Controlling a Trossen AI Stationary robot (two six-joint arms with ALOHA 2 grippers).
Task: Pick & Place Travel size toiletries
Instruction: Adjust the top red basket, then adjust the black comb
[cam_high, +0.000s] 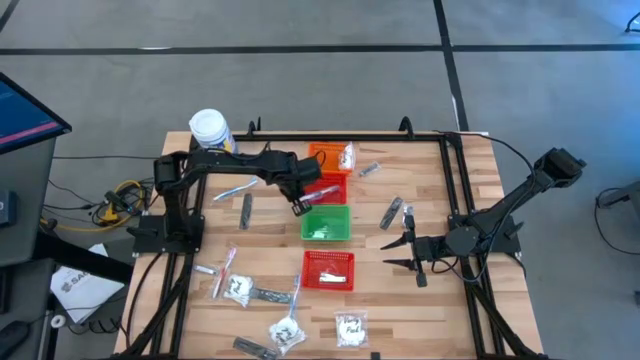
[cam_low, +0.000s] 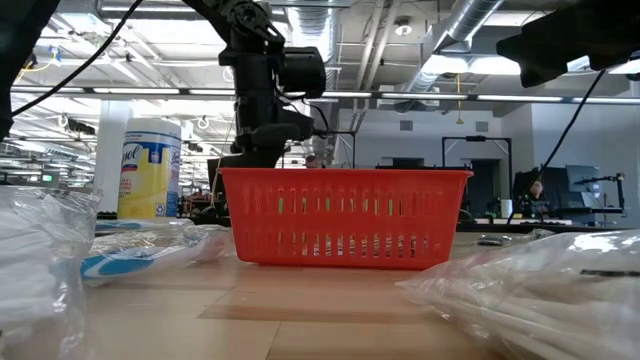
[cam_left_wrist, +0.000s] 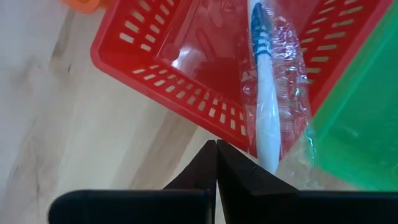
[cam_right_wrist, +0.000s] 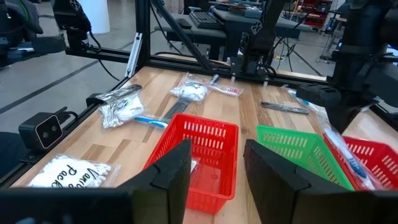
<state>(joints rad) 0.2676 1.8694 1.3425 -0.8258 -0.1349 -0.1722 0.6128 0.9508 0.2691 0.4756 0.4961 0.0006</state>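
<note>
Overhead, table-level, two wrist views; all share red basket.

— What is carrying everything here?

— A pale wooden worktop with a black frame along its edges.

— And what is lying on it?

— Four mesh baskets are sitting down the middle: an orange basket, a red basket beside it, a green basket, and a second red basket nearest the front. A white jar is standing at the back left corner. Clear sachets, packaged toothbrushes and dark strips are lying scattered around them.
</note>
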